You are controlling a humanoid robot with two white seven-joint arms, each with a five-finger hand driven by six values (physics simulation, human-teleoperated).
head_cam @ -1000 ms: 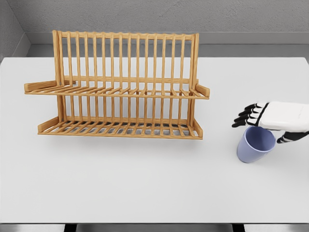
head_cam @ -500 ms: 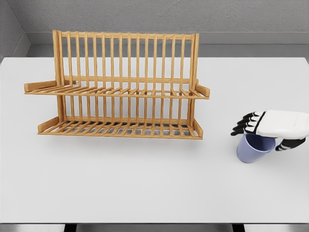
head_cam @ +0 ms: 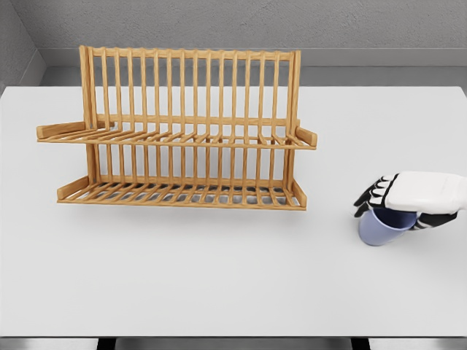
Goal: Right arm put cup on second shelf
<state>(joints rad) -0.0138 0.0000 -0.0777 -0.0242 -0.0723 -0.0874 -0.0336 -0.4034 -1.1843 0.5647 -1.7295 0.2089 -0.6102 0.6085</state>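
The cup (head_cam: 381,229) is a pale blue one and it stands on the white counter (head_cam: 219,277) at the right side, well apart from the wooden rack (head_cam: 182,131). It looks a little tilted, with the open mouth facing up and the narrower bottom on the counter surface. The right hand (head_cam: 405,200) comes in from the right edge and lies directly over the mouth of the cup, so that the rim is mostly covered by the white back of the hand. The black fingers (head_cam: 368,195) are curled down over the left part of the rim, and some dark finger parts show also at the right side of the cup, below the palm. The hand seems to close around the upper part of the cup, but the contact itself is hidden under the palm, so I cannot tell if the grip is already firm. The rack stands in the left and middle part of the counter, with a tall back of vertical slats and two slatted shelves, the upper shelf (head_cam: 175,137) and the lower shelf (head_cam: 182,195). Both shelves carry nothing. Behind the counter a grey wall (head_cam: 233,22) is visible.
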